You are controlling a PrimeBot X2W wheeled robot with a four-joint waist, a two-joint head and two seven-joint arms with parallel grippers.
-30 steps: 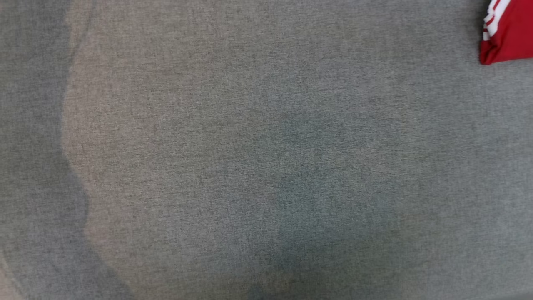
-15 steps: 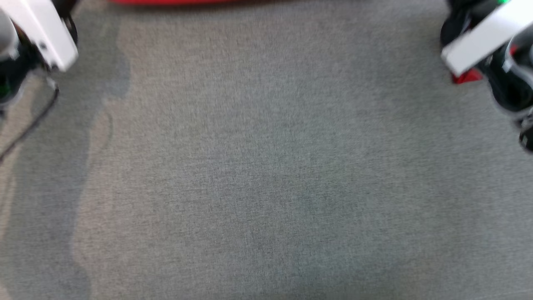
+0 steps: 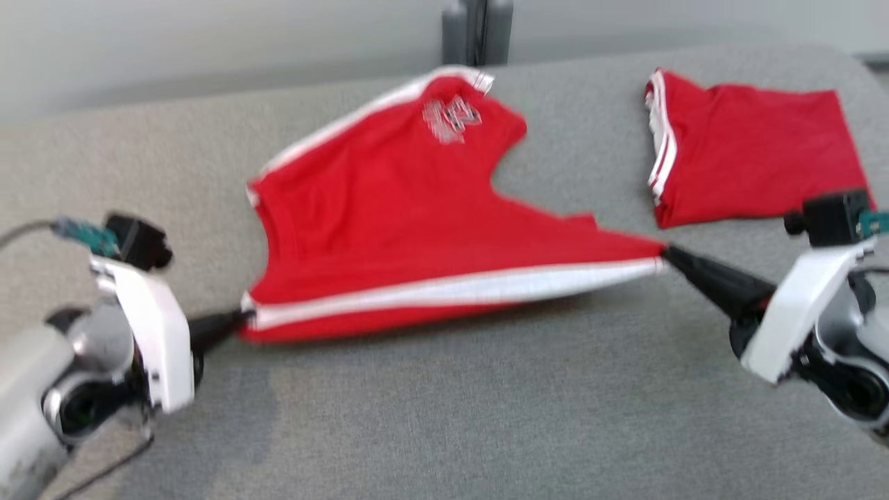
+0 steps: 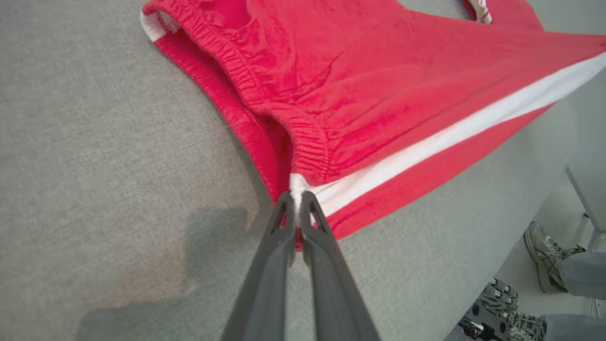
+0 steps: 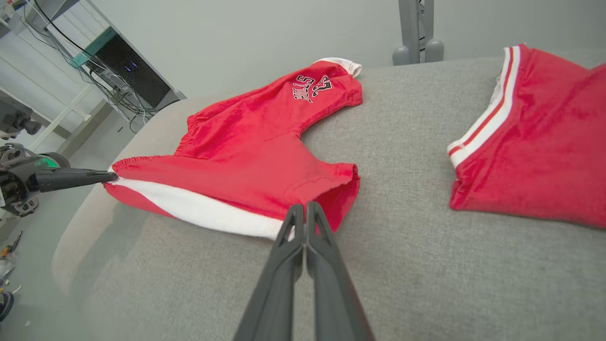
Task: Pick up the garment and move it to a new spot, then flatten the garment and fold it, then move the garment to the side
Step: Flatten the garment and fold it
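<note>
Head view: the red garment (image 3: pixel 389 229) lies toward 12 o'clock on the worktop (image 3: pixel 444 417), taut between the left end effector (image 3: pixel 244 319) at 9 o'clock and the right end effector (image 3: pixel 665 251) at 3. Each pinches only a corner, so harder pulling could slip one free. Left wrist view: elastic waistband, white stripe; right wrist view: lettering on one leg.

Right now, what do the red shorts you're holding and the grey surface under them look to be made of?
The red shorts: probably soft knit, maybe terry or fleece; matte, fuzzy nap, and the waistband puckers like elastic. The grey surface: looks like woven upholstery cloth, matte, with a heathered weave showing; what lies beneath I cannot tell.
</note>
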